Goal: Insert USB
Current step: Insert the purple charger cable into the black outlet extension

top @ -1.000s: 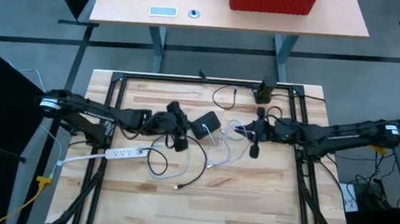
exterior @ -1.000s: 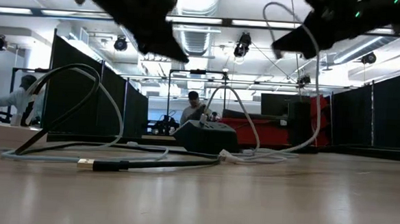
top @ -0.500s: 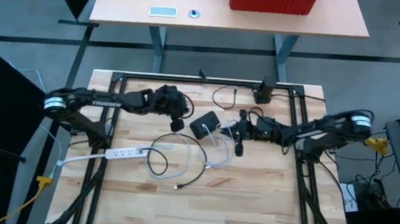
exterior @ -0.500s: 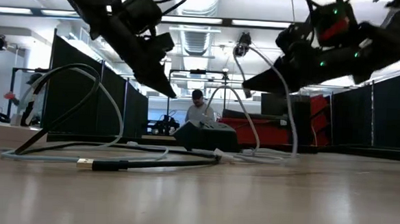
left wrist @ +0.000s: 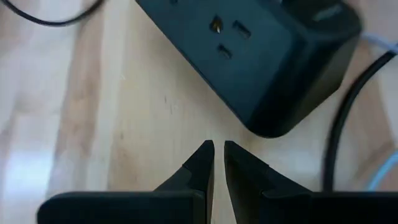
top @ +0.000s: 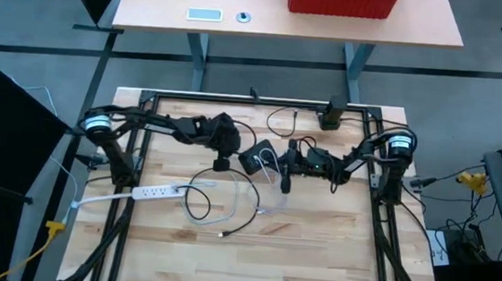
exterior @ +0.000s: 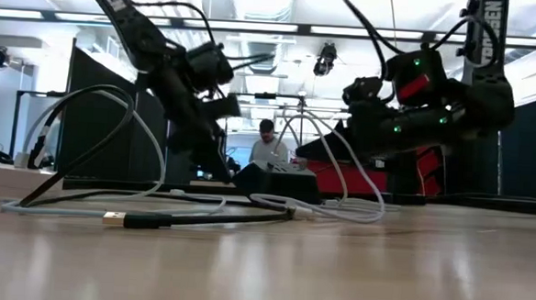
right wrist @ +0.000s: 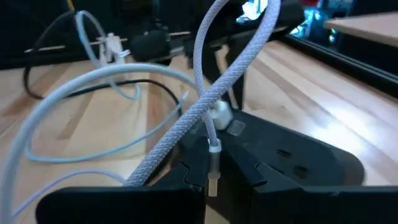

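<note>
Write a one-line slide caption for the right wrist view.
Right end effector shut on a white braided USB cable, its plug pointing down just above the black charging block on the wooden table.

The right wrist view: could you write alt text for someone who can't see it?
The right gripper is shut on a white braided USB cable, plug pinched between its dark fingers, just short of a black charger block lying on the wooden table. More pale and black cables loop across the wood behind.

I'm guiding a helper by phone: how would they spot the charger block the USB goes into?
On the wooden table, look at the middle, between the two arms. The black charger block lies there, boxy with ports on its face, unlike the long white power strip nearer the left edge.
</note>
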Motion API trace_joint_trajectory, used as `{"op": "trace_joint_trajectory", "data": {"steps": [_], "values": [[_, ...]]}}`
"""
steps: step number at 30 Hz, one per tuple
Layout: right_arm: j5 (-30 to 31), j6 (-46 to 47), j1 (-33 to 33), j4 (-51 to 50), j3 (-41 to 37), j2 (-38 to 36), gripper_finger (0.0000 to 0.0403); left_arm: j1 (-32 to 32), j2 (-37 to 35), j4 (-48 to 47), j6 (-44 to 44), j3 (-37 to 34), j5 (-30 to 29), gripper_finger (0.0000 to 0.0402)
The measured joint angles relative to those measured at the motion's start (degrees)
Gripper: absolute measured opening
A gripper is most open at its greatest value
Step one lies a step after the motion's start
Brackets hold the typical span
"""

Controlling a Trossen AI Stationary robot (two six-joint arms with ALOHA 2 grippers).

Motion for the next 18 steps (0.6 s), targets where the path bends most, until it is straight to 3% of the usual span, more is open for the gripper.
{"op": "trace_joint_trajectory", "data": {"steps": [7,18], "values": [[2.94,0.62,-0.25,-16.81,0.70,-4.80,0.0014,0.00,2.98,2.13,1.90,0.13,0.13,0.0025],[3.17,-6.81,-3.81,-29.51,6.30,-6.93,0.0014,-3.51,2.29,4.63,3.16,0.52,0.09,0.0025]]}}
